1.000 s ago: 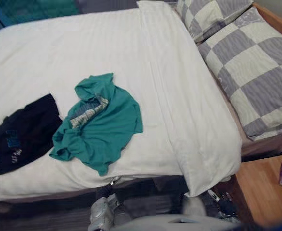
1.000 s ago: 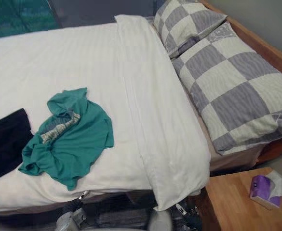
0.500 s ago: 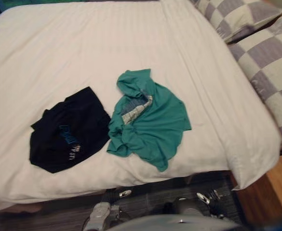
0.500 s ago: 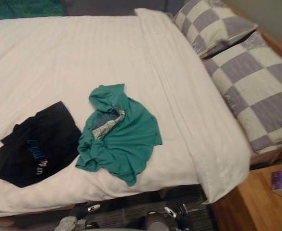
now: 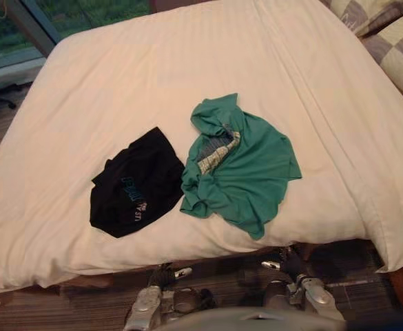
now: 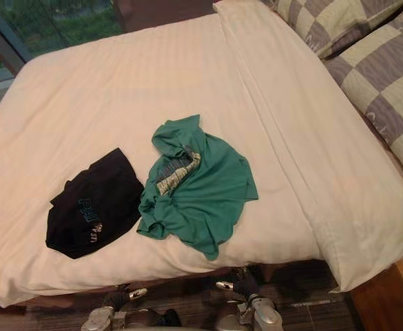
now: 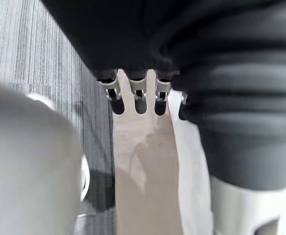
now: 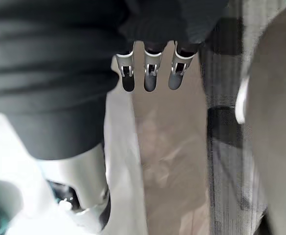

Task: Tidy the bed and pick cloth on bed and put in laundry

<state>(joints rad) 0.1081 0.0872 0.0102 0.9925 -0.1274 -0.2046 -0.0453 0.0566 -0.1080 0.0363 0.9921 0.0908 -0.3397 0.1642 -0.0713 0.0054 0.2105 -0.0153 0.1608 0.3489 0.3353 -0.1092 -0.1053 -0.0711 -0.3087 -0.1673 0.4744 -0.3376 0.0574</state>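
Observation:
A crumpled green T-shirt [image 5: 242,165] lies on the white duvet [image 5: 153,76] near the bed's front edge. Just to its left, touching it, a black garment [image 5: 136,183] with pale print lies flat. In the left wrist view my left hand [image 7: 137,91] hangs low beside the bed's side, its fingers straight and holding nothing. My right hand [image 8: 150,73] hangs the same way in the right wrist view, fingers relaxed and empty. Both hands are below the mattress edge, apart from the clothes.
Grey-and-cream checked pillows [image 6: 373,62] lie at the bed's head on the right. A wooden nightstand corner [image 6: 394,296] stands at the lower right. A window [image 5: 22,21] is past the bed's far left corner. Grey carpet [image 5: 84,303] runs along the bed's front.
The camera has swung left: the pillows have slid to the right edge and the black garment is fully in view. The clothes have not moved on the bed.

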